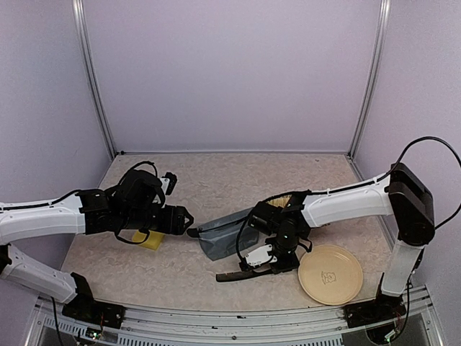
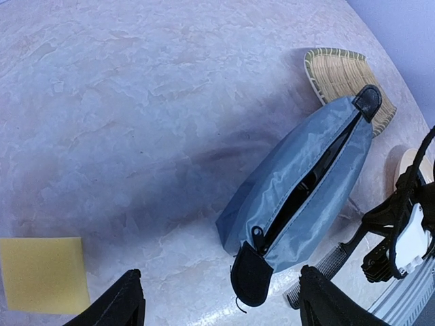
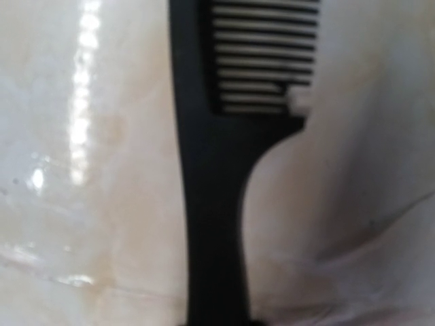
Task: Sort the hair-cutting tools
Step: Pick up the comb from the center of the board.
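Comb [image 3: 211, 176] lies flat near the front edge of the tabletop [image 1: 216, 180], beside the open pouch [image 2: 306, 183]. Right gripper [image 1: 278, 265] is at its handle for the pickup, I judge, and clenched on it; left gripper [image 2: 221, 273] is released. Next move needs a firm pinch kept while lifting.

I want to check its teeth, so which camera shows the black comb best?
Right wrist: the comb fills the frame, teeth and handle close up. Top external shows only a thin dark strip; left wrist, just its toothed end.
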Tool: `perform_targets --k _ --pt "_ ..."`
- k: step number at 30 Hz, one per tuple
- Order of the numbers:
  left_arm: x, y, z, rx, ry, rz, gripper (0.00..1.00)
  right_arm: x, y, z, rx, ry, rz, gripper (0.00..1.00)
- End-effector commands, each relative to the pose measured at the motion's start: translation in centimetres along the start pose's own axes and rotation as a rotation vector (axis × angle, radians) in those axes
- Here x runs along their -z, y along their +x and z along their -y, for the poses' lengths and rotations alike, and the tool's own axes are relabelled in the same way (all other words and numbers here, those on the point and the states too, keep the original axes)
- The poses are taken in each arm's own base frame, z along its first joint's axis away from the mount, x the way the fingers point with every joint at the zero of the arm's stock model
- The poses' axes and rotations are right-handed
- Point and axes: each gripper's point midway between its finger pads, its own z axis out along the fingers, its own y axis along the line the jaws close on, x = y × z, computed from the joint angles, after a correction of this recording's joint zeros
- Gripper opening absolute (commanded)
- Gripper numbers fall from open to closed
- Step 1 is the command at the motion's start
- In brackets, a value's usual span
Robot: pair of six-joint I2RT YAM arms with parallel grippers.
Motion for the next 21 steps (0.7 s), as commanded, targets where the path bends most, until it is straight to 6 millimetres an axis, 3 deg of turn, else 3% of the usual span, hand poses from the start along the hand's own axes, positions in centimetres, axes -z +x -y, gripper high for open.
perform_targets --k 1,12,21 --pt "0.5 0.7 1.2 0.023 0.084 -0.001 0.75 1.0 0.5 -0.9 0.014 -0.022 -0.016 0.08" --pt "3.0 6.0 3.2 0.164 0.362 -0.076 0.71 1.3 0.2 -1.0 0.006 -0.008 0.015 0.07" --pt "0.0 9.5 4.2 0.206 0.365 -0.174 0.69 2.7 -0.6 -0.5 0.008 0.014 0.047 0.07"
